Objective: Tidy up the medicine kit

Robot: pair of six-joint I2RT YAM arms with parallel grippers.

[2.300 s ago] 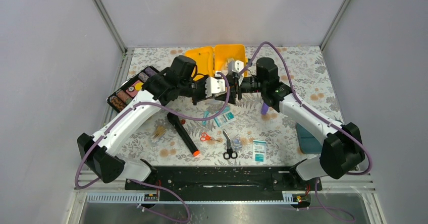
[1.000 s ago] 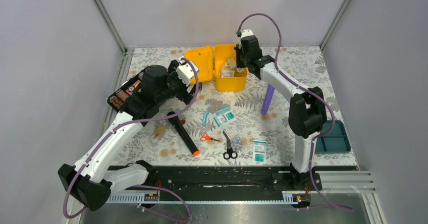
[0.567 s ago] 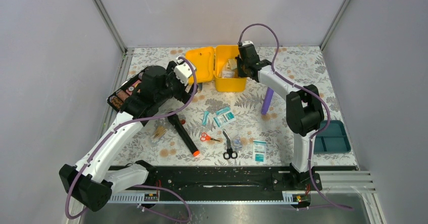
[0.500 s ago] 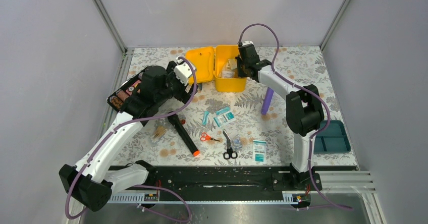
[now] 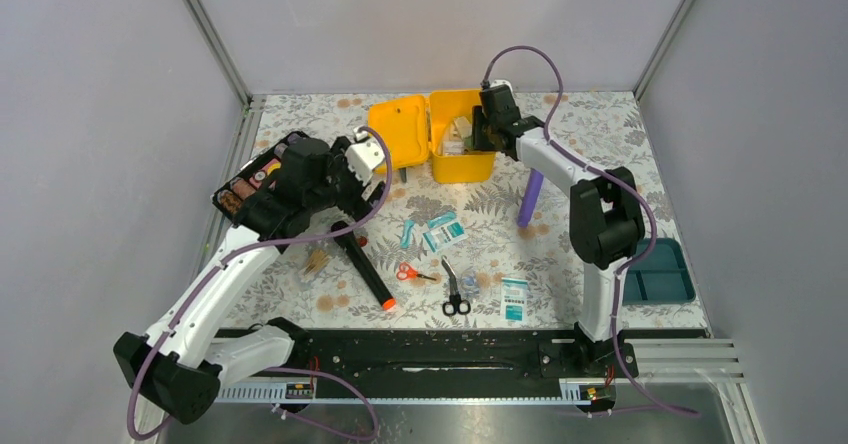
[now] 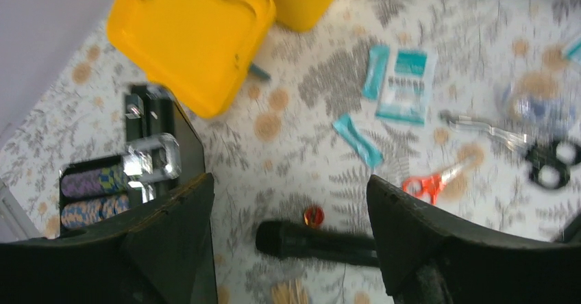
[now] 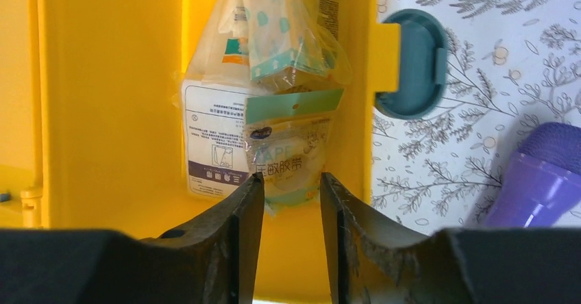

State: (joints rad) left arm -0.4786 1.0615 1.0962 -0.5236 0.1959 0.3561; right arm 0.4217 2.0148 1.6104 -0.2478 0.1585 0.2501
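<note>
The left wrist view alone shows the left pincer (image 6: 286, 191) spread wide and empty above a black torch (image 6: 322, 244) on the surface (image 5: 650, 144). Farther off, at the middle of the far edge, the kit (image 5: 462, 167) stands open, its lid (image 6: 185, 37) lying to the left. The right wrist view shows its inside most closely. Packets (image 7: 288, 146) are piled there, with the right pincer (image 7: 291, 184) narrowly parted over them. One packet's lower edge is in the gap, and contact cannot be told.

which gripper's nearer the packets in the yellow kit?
Right. The right gripper is directly over the packets inside the medicine kit; the left gripper sits out past its open lid.
</note>
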